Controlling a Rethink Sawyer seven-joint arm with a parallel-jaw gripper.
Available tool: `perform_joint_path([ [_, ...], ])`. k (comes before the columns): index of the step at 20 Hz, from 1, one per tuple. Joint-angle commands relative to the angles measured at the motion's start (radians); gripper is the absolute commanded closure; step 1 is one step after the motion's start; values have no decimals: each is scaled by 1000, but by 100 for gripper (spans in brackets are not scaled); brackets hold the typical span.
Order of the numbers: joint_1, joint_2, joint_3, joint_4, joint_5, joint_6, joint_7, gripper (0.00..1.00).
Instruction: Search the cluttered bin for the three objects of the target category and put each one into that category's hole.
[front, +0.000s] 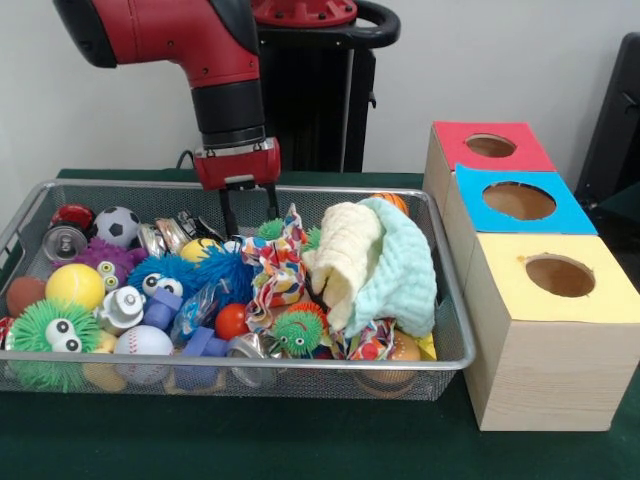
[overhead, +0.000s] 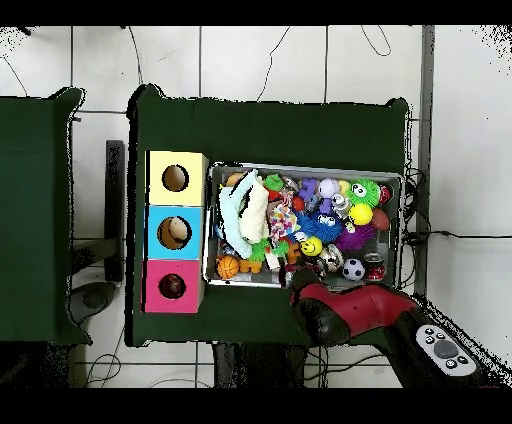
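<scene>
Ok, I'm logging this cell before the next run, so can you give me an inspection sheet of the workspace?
Surface: green table cover, bare in front of the bin.
Job's things: wire mesh bin; wooden box with red hole, blue hole, yellow hole.
Clutter: soccer ball, yellow ball, baseball, soda can, spiky toys, pale cloths.
Grippers: gripper open, fingers down above the bin's far side, holding nothing.
Cables: several on the tiled floor.
Surroundings: white wall, second green table.

overhead: gripper (front: 249, 211) hidden under arm | front: mesh bin (front: 452, 330) left end cut off by edge
</scene>
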Motion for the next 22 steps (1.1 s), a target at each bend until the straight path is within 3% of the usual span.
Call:
perform_joint_path([
  [1, -12, 148, 31, -228, -107, 0, -34, 0],
  [18, -198, 137, 286, -249, -222, 121, -149, 0],
  [22, -203, 121, 302, -253, -256, 96, -125, 0],
])
